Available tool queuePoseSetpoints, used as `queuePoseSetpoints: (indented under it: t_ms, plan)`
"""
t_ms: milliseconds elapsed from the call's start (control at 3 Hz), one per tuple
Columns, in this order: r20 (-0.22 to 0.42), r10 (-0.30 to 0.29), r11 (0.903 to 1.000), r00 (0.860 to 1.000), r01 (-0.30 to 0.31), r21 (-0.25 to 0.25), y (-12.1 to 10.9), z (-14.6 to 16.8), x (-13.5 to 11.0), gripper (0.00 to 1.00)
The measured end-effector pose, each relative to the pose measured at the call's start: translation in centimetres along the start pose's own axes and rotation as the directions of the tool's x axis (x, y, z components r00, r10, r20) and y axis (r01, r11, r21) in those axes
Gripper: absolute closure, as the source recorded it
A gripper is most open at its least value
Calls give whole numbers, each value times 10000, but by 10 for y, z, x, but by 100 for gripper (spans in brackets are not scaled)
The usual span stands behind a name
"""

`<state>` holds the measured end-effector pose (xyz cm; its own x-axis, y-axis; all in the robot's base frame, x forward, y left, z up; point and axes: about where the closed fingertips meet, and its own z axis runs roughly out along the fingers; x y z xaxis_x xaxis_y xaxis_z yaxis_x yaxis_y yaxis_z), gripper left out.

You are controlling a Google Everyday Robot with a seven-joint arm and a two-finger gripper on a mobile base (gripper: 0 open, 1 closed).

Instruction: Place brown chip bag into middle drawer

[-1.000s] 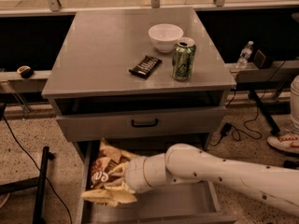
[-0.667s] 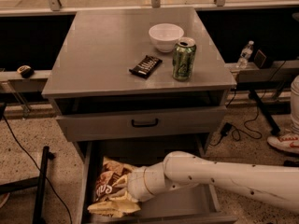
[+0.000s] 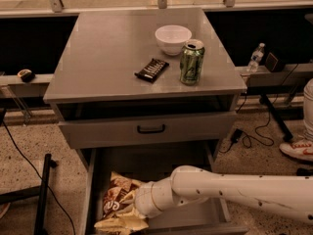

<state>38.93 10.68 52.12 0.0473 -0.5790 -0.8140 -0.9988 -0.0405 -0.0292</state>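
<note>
The brown chip bag (image 3: 117, 205) is crinkly, brown in the middle with cream-yellow ends. It lies in the front left part of the open middle drawer (image 3: 91, 190), a wide shallow grey tray pulled out low at the cabinet's front. My white arm reaches in from the right. My gripper (image 3: 136, 205) is at the bag's right edge, inside the drawer and touching or nearly touching the bag. The wrist covers most of the gripper and part of the bag.
Above the open tray is a grey drawer front with a black handle (image 3: 150, 129). On the cabinet top stand a white bowl (image 3: 172, 38), a green can (image 3: 191, 62) and a dark candy bar (image 3: 152, 69). A water bottle (image 3: 256, 57) and cables are at the right.
My arm and the chip bag have moved lower and toward the drawer's front. The bag now rests lower in the tray.
</note>
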Motion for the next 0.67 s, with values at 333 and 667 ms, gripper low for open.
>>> queuePoseSetpoints:
  t_ms: [333, 667]
  plan:
    - [0, 0, 10000, 10000, 0, 0, 0, 0, 0, 31]
    - [1, -1, 10000, 10000, 1, 1, 0, 0, 0, 7]
